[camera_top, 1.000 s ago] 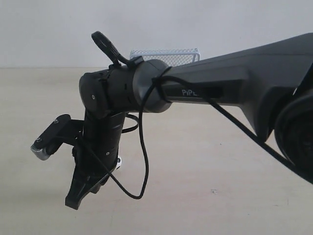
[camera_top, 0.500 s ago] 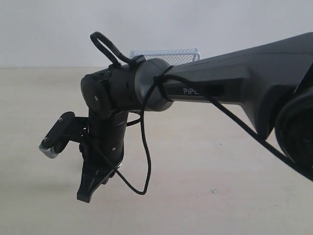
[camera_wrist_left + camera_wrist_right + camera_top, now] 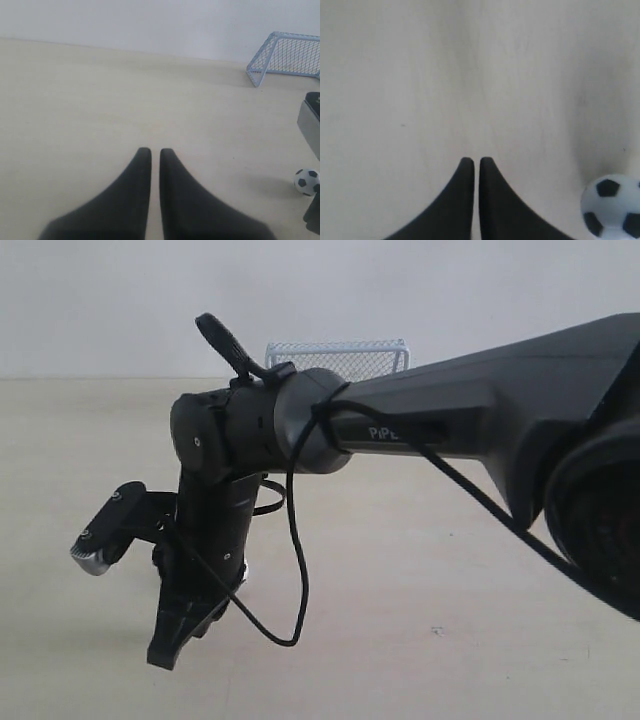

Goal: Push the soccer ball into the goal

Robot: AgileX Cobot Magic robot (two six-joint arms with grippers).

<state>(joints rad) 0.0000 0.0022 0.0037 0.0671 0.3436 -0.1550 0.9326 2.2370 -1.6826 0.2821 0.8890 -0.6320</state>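
The soccer ball, white with black patches, rests on the pale table just beside my right gripper, apart from its fingers. That gripper is shut with nothing between its fingers and points down at the table. The right wrist almost wholly hides the ball in the exterior view. The left wrist view also shows the ball, with the pale blue mesh goal far beyond it by the wall. My left gripper is shut and empty, well away from the ball. The goal's top shows behind the right arm.
The right arm stretches across the exterior view from the right, a black cable looping below it. The right wrist camera block shows at the edge of the left wrist view. A white wall runs behind the table.
The right gripper swung a little to the right and rose, then came back slightly left and lower. The goal has not moved.
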